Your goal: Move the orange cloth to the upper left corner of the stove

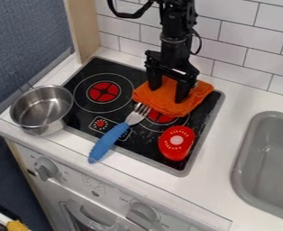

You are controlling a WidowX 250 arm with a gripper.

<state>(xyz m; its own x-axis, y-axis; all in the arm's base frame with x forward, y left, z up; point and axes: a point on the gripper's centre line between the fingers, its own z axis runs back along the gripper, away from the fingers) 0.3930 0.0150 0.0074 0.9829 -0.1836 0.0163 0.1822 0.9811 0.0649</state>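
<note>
"orange cloth (198, 93)?"
"rumpled, fuzzy, upper right of the flat black stove (116, 67)."
"gripper (166, 94)?"
"black fingers (182, 91) spread apart, at the cloth. also round metal pot (46, 126), fork (111, 140) with ribbed blue handle."

metal pot (46, 129), upright | blue-handled fork (109, 141), slanting | red oval thing (176, 143) | grey sink (270, 167) | white tiled wall (227, 37)

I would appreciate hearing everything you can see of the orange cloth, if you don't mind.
The orange cloth looks soft and rough-textured, bunched or folded into a thick, uneven pad. It lies on the rear right part of the black stove, partly covering a burner. The gripper is over it with fingers apart, their tips seemingly on the fabric. The fork's tines end at its near edge; whether they touch is unclear.
</note>
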